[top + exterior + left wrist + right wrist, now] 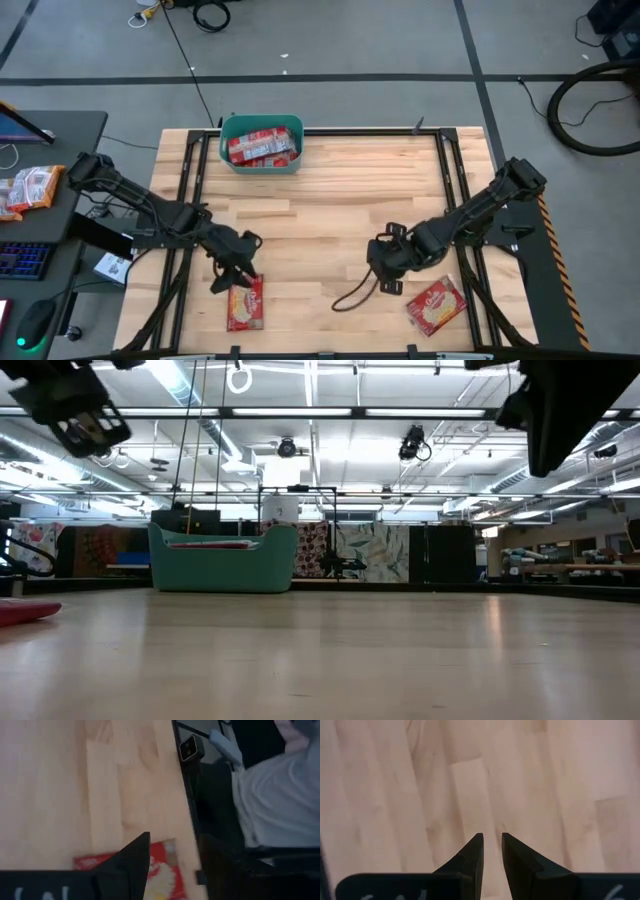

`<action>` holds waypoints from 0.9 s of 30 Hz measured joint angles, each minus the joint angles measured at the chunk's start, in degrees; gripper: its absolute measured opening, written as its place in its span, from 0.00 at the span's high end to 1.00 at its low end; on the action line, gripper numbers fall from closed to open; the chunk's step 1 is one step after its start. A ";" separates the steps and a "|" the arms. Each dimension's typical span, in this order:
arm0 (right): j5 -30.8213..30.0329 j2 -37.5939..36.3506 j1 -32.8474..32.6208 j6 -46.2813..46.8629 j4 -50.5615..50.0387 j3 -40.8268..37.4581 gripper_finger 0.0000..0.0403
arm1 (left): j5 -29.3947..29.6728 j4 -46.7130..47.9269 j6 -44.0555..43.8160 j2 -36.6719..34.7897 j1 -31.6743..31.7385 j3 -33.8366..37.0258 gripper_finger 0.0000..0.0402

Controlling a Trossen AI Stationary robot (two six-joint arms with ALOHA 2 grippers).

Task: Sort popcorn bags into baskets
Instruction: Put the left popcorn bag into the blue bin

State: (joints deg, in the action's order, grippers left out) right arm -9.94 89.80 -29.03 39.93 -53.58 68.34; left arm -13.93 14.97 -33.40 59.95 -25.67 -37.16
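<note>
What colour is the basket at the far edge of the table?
Teal; the basket shows best in the high view, with red packets inside.

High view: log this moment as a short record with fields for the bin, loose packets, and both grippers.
bin: teal plastic rectangular bin at the table's far edge, red packets inside
loose packet 1: flat red popcorn bag on the near edge, left side
loose packet 2: flat red popcorn bag on the near right, tilted
left gripper: over the far end of loose packet 1, fingers apart, nothing held
right gripper: above bare wood left of loose packet 2, fingers nearly together, nothing held
</note>
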 joint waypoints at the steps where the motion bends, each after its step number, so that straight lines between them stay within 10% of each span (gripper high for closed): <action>1: -2.05 0.00 -0.88 0.58 -0.03 0.00 0.82 | 0.13 0.45 -2.64 0.21 -0.81 -0.43 0.57; 7: -12.93 0.02 -3.99 2.00 0.42 0.00 0.82 | -1.44 5.54 -10.92 4.48 -5.71 -9.34 0.57; 15: -15.54 0.07 -3.70 0.97 0.80 0.00 0.82 | 6.57 32.47 5.89 18.23 -12.29 -23.17 0.57; 27: -15.75 0.09 -3.23 0.30 0.81 0.00 0.82 | 10.29 37.06 21.77 33.33 -23.64 -23.17 0.57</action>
State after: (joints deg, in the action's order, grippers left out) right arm -25.68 89.89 -32.27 40.23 -52.77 68.34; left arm -3.65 52.03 -11.63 93.28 -49.31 -60.34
